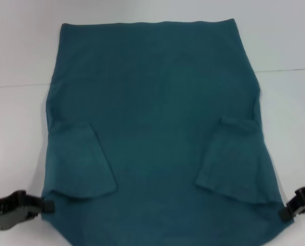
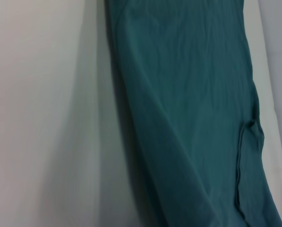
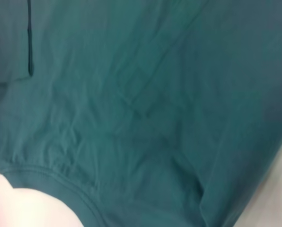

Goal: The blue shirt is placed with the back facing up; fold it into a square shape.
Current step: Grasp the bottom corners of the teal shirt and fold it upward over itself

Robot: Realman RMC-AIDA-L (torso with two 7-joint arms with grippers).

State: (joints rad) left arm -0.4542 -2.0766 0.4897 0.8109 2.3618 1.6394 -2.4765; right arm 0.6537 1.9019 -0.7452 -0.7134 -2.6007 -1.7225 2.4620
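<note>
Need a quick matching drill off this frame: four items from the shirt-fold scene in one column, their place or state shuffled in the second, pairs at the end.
Items:
1. dark teal-blue cotton T-shirt
2. folded-in short sleeves
3. left black end effector
4. right black end effector

Places or states:
A. at the shirt's near corner on the robot's right
B. spread over the white table, plain side up
C. at the shirt's near corner on the robot's left
D. lying on top of the shirt body, one near each side

Pairs: 1-B, 2-D, 3-C, 4-A
</note>
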